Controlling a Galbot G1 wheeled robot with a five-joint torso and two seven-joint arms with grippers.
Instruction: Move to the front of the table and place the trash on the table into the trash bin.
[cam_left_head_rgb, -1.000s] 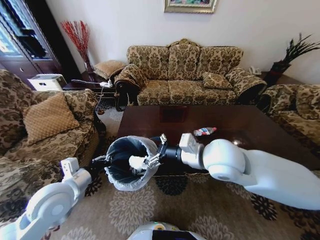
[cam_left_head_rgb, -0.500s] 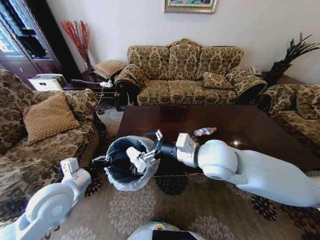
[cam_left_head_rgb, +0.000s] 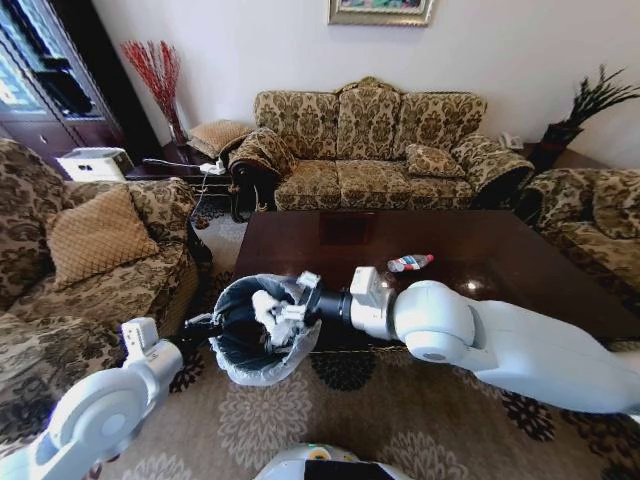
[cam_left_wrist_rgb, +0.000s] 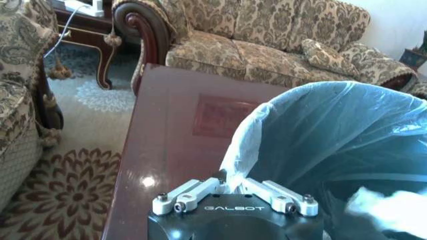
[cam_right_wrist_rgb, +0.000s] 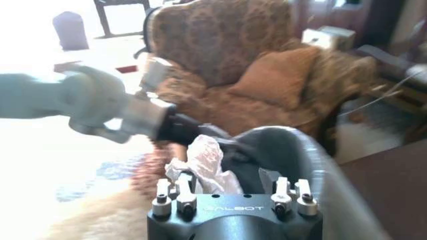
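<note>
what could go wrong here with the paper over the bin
The crumpled white paper sits at the right gripper fingers, over the trash bin mouth near its rim; it may snag on a finger or catch the puffed bag. The left gripper holds only the thin bag edge, which could slip.

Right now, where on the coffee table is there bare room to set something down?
Bare wood on the table left of the bottle, and along the far edge facing the sofa. Crowded at the near-left corner: the trash bin, held by the left pincer, with the right pincer over it.
</note>
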